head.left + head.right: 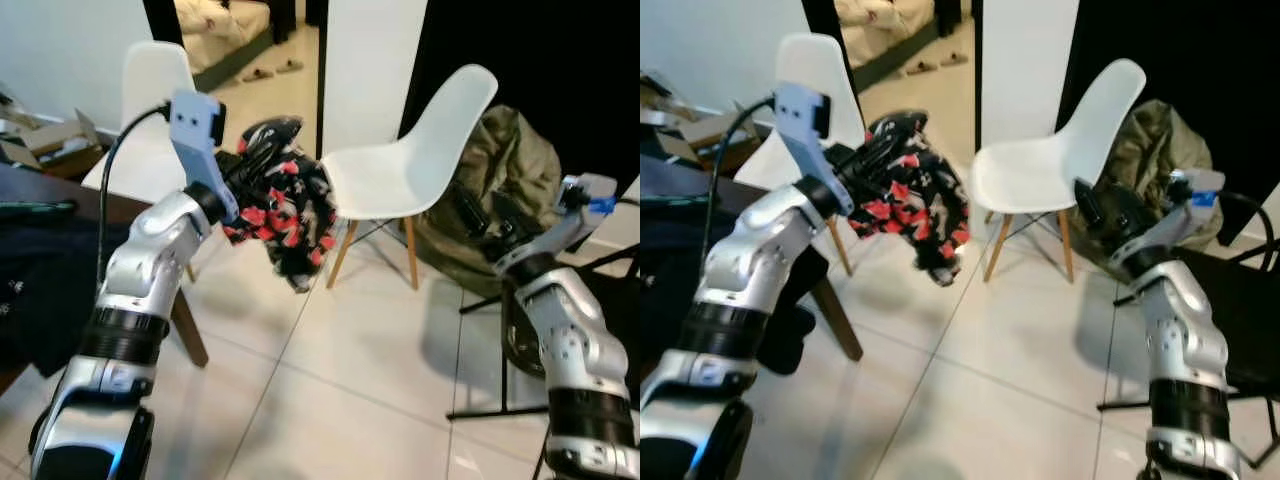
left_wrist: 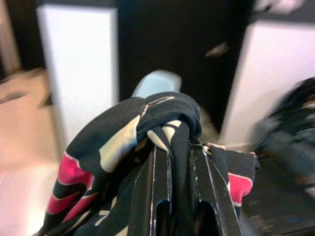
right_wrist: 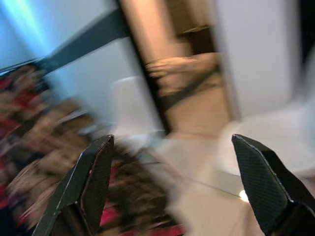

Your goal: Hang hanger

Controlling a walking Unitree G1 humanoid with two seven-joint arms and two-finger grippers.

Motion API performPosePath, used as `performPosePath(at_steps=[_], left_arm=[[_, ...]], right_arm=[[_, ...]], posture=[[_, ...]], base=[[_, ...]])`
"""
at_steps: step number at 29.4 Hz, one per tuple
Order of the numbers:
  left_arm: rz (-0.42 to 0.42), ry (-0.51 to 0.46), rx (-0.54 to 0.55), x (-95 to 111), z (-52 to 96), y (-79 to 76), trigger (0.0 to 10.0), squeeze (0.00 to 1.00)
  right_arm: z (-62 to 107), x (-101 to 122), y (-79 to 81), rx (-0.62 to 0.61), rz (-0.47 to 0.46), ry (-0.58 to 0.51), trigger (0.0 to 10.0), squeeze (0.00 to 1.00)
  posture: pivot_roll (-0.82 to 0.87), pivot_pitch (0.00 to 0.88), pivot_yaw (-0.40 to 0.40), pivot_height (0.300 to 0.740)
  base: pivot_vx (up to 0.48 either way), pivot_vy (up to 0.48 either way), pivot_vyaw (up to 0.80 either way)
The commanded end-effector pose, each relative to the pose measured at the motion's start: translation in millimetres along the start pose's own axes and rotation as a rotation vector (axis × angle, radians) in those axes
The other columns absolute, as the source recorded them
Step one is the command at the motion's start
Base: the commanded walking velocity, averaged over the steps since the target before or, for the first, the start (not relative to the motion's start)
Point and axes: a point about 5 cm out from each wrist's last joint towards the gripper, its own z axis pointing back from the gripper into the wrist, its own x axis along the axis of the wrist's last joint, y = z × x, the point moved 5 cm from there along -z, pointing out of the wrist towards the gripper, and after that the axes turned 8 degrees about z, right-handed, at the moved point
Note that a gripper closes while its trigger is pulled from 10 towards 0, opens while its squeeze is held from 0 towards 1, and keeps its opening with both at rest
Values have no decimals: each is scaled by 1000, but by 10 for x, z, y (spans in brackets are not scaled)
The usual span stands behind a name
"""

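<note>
The garment (image 1: 285,215), black with red and pale patches, hung bunched in the upper middle of the left eye view, held up in the air. No hanger could be made out under the cloth; it was probably wrapped inside the bundle. The left gripper (image 2: 178,162) was clamped on it, and the left wrist view showed what the head views could not: the 2 black fingers (image 2: 156,187) pressed together with a fold of fabric pinched between them and more draped over their tips. The arm was raised, likely to keep the load off the floor while it was carried.

The right gripper (image 3: 172,191) sat at the right of the frame, near the green bag (image 1: 515,165) heaped behind the white chair (image 1: 420,165). Its wrist view, badly blurred, showed the fingers (image 3: 91,182) spread wide with nothing between them, aimed toward the garment.

A 2nd white chair (image 1: 150,120) stood at upper left beside the dark table (image 1: 60,205). No rail or hook was visible, so the hanging step seemed not yet begun.
</note>
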Motion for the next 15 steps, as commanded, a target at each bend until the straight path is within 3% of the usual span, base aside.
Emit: performPosePath(at_steps=[1,2,4,5,7,13,15], left_arm=[[-31,-73,-74,228,45,-67,10000,0],[-31,-73,-74,228,45,-67,10000,0],[-74,-98,-142,384,82,-137,10000,0],[-74,-98,-142,384,82,-137,10000,0],[-132,-111,-134,489,108,-91,10000,0],[-153,-115,-122,496,116,-69,10000,0],[-145,-123,-134,453,114,-134,10000,0]], right_arm=[[-1,-12,242,133,-33,1,10000,0],[-1,-12,242,133,-33,1,10000,0],[45,89,467,275,-69,-44,10000,0],[45,89,467,275,-69,-44,10000,0],[81,126,650,397,-33,-44,10000,0],[79,133,715,441,4,-34,10000,0],[66,156,795,493,21,-22,10000,0]], posture=[[-13,87,-10,740],[-13,87,-10,740],[-11,89,-14,740],[-11,89,-14,740],[-9,86,-17,740],[-11,84,-21,740],[-12,79,-28,740]], base=[[0,0,0],[0,0,0],[0,0,0],[0,0,0],[0,0,0],[0,0,0],[0,0,0]])
